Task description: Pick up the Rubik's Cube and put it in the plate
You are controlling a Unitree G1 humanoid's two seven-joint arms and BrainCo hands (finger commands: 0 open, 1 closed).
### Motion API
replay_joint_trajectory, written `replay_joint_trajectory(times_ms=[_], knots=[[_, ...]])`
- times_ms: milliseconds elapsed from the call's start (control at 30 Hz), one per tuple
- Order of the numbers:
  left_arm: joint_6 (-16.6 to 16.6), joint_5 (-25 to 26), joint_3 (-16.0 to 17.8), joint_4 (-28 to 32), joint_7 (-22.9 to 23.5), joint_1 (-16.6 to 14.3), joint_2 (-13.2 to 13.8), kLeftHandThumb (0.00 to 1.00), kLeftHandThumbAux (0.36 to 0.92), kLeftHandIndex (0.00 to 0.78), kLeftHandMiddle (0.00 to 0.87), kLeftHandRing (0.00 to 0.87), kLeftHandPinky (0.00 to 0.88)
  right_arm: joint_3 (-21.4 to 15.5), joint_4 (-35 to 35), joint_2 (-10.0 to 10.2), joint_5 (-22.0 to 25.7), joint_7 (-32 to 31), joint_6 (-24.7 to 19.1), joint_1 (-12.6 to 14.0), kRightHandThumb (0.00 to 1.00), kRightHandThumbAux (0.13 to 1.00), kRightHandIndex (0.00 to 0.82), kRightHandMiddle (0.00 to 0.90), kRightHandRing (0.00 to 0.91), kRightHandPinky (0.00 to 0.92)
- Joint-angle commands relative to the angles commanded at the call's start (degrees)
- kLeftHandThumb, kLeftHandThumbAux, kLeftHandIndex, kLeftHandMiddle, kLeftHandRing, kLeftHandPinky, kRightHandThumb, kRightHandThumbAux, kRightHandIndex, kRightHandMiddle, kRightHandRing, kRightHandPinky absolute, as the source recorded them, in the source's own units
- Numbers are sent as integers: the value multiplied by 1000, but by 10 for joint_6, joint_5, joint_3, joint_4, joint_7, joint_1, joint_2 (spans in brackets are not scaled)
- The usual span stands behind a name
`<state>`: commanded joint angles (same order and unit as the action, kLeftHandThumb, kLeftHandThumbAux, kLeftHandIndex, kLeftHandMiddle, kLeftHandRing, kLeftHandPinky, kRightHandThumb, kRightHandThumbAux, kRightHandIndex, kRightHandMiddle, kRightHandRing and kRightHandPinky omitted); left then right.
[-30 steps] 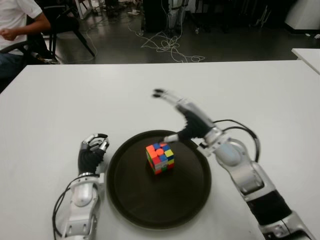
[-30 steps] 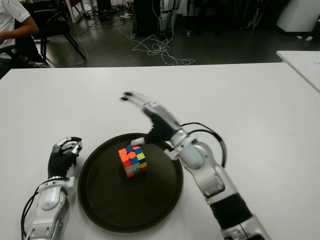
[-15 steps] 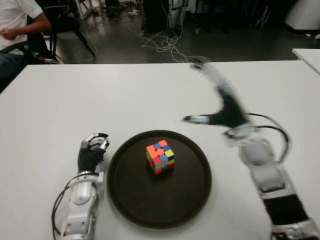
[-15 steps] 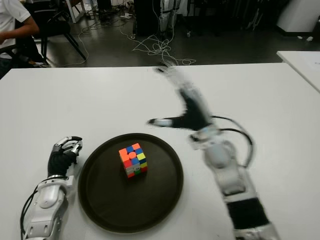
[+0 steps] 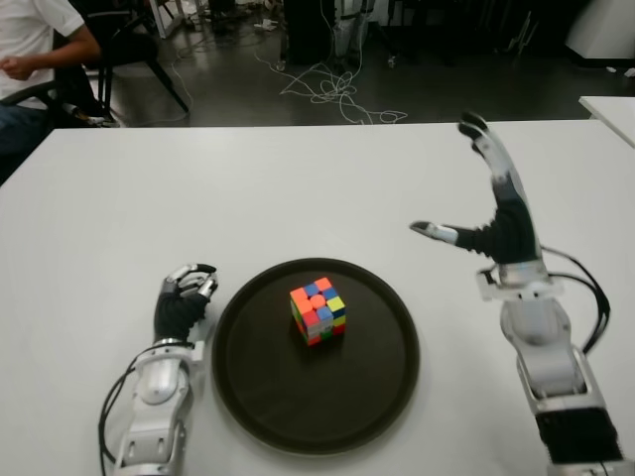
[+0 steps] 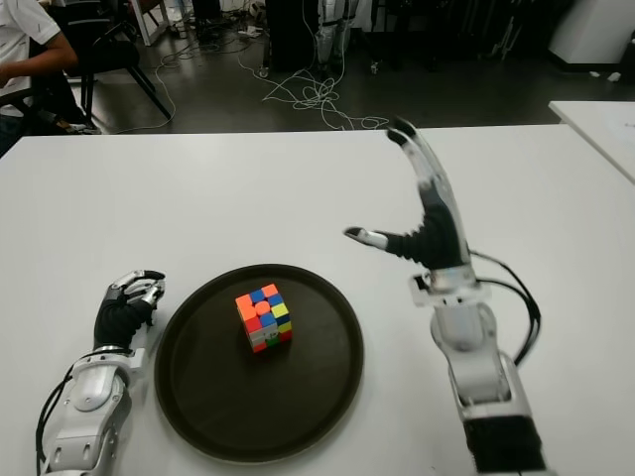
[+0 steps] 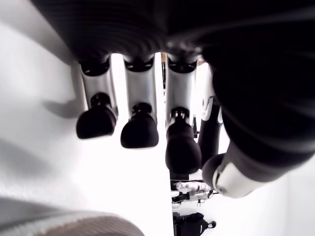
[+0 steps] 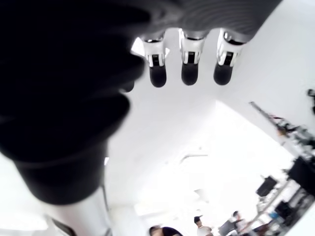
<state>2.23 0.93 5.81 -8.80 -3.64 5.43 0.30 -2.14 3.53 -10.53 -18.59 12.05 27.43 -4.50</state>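
Both eye views look forward and down from the head at the table, a little apart sideways, sharing the plate near the frame's lower middle and the floor beyond the table's far edge. Each wrist view sits close behind its own fingers, facing outward past them.

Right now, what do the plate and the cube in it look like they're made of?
Plate: dark brown, round, with a raised rim and a dull sheen; probably plastic, possibly coated metal. Rubik's Cube: looks like hard plastic, with bright glossy colour tiles. White table: smooth, matte, probably laminate.
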Motion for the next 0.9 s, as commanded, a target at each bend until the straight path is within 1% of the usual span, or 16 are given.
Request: replay_joint_trajectory(times_ms=[67,167,233,333,500,567,700,767,900], knots=[[1,0,0,-1,0,-1,1,708,706,443,797,811,799,0,-4,8,-8,9,-14,9,0,922,52,68,43,79],[4,3,1,-2,1,-4,2,708,706,443,799,814,806,0,-5,11,-13,17,-29,14,0,928,60,76,54,93],[5,5,3,-3,2,-5,2,708,706,443,800,816,808,-2,3,10,-13,21,-34,17,0,927,62,79,58,94],[6,7,4,-2,4,-5,3,708,706,443,799,815,798,-10,36,5,-7,27,-28,21,0,919,65,82,63,93],[7,9,6,2,3,-4,2,708,706,443,800,813,801,-18,80,-1,-8,37,-27,22,0,936,68,94,80,122],[8,10,9,2,0,-6,0,708,705,443,801,814,804,-18,86,0,-17,47,-32,32,0,939,71,101,88,131],[6,8,10,-2,-3,-8,0,709,705,443,800,814,803,-13,87,5,-31,64,-47,41,0,937,81,114,103,142],[7,5,10,-2,-5,-8,0,708,705,443,800,813,803,-9,80,12,-37,73,-58,46,0,938,87,119,110,147],[14,2,10,1,-8,-8,1,708,705,443,801,813,804,-7,71,20,-36,80,-72,52,0,937,94,125,116,147]])
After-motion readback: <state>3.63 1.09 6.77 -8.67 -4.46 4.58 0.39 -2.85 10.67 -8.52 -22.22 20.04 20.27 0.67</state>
